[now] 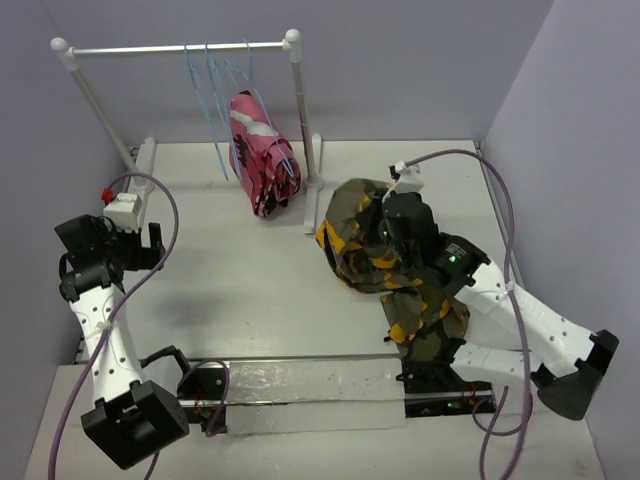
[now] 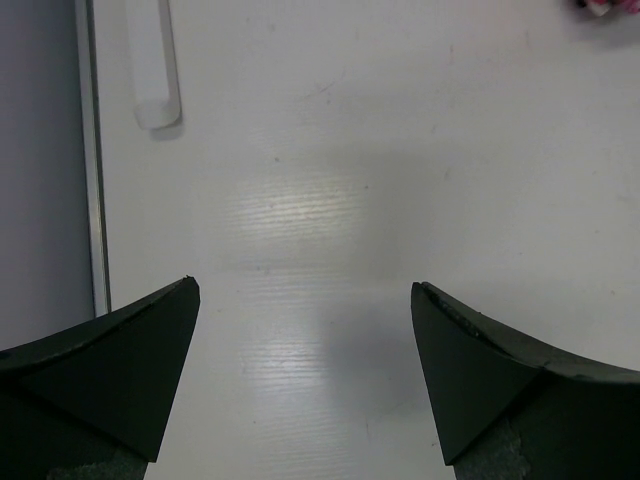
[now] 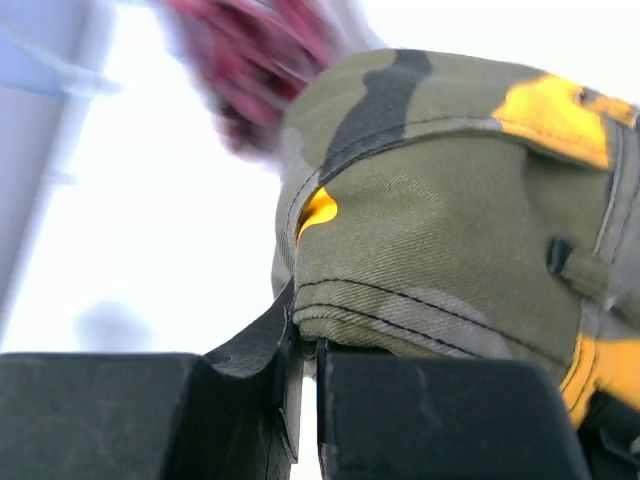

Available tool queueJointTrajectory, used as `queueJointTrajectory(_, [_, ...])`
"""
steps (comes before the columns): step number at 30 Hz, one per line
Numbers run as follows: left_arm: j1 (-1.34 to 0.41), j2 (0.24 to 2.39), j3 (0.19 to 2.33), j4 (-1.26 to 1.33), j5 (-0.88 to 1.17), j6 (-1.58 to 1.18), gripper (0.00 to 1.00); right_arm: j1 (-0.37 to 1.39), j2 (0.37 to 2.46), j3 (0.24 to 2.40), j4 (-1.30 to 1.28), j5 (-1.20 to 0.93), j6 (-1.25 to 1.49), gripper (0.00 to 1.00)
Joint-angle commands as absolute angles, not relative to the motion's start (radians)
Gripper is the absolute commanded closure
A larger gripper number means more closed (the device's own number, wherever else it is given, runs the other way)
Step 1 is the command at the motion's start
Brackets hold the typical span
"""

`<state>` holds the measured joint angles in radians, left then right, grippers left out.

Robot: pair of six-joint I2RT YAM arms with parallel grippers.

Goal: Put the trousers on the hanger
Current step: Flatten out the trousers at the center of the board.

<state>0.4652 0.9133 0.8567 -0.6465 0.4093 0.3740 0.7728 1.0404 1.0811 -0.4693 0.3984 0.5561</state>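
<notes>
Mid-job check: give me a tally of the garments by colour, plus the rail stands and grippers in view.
olive camouflage trousers: 1
pink camouflage garment: 1
white rail stand: 1
grippers: 2 (left gripper, right gripper)
Total: 5

Olive-green cloth camouflage trousers (image 1: 352, 245) with black and orange-yellow patches lie crumpled beneath the right gripper (image 3: 305, 345), a stitched edge pinched between its closed fingers. Thin light-blue wire hangers (image 1: 212, 75) hang by their hooks close together, beyond it to its left.
</notes>
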Motion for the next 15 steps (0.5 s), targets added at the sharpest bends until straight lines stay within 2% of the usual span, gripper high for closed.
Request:
queueJointTrajectory(1, [0.46, 0.9, 0.951, -0.703, 0.536, 0.364, 0.03, 0.944, 1.062, 1.245, -0.334, 0.571, 0.424, 1.0])
queueJointTrajectory(11, [0.462, 0.891, 1.035, -0.802, 0.613, 0.417, 0.03, 1.17, 1.127, 1.282, -0.153, 0.588, 0.307, 1.0])
queueJointTrajectory(15, [0.459, 0.894, 1.078, -0.822, 0.667, 0.427, 0.03, 1.235, 1.239, 1.572, -0.147, 0.634, 0.198, 1.0])
